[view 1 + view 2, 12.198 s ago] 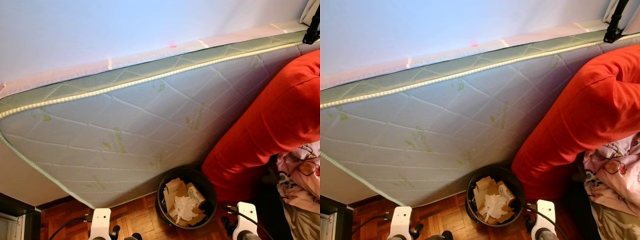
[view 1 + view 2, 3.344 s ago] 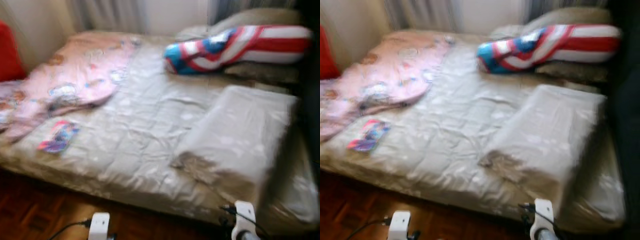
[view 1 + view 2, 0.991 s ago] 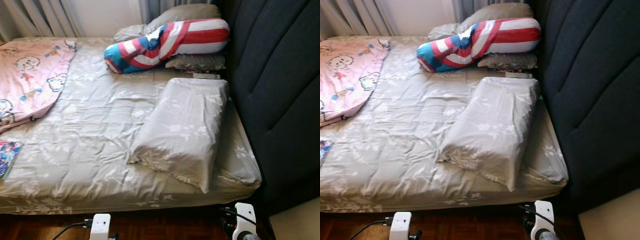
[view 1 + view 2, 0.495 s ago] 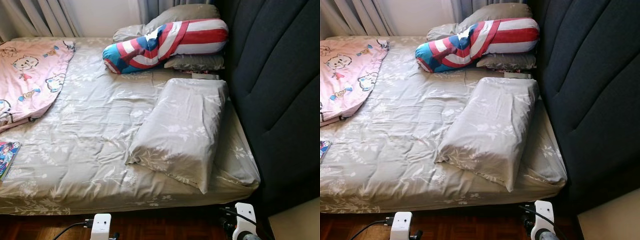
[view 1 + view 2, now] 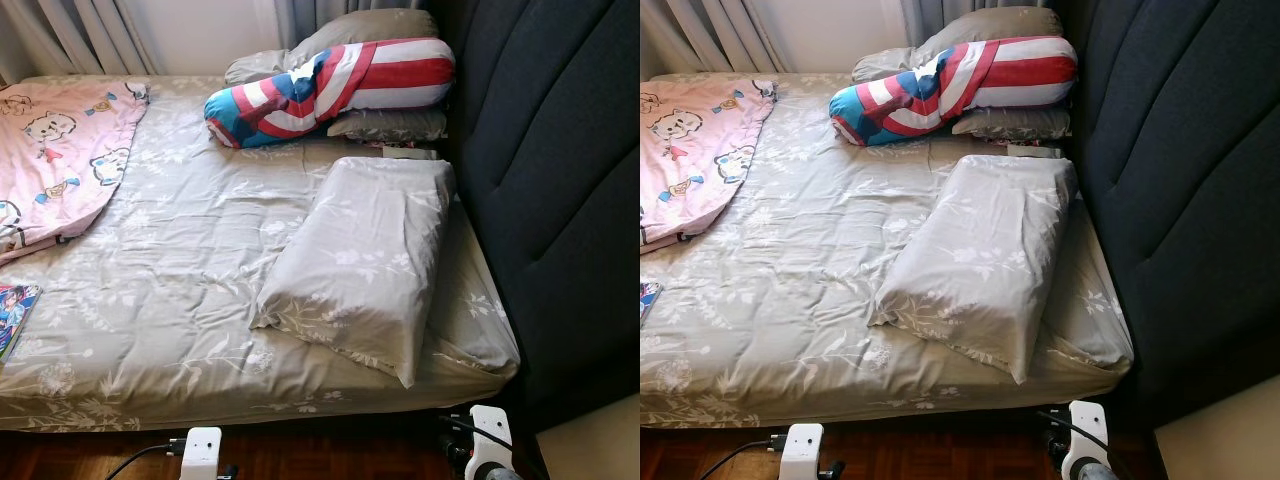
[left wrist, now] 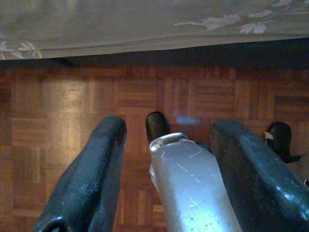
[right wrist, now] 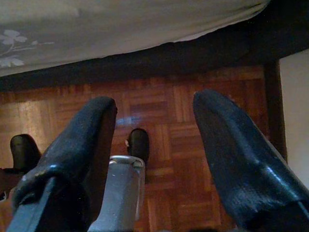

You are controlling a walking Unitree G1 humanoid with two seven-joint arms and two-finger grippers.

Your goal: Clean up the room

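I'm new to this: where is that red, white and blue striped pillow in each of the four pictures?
Left eye view: striped pillow at upper centre, at the head of the bed.
Right eye view: same pillow, upper centre.
Left wrist view: not in it.
Right wrist view: not in it.
Shared landmark: the grey floral sheet, whose edge also crosses both wrist views.

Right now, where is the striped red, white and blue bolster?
In the left eye view the striped bolster lies at the far head end of the bed, on grey pillows beside the dark headboard.
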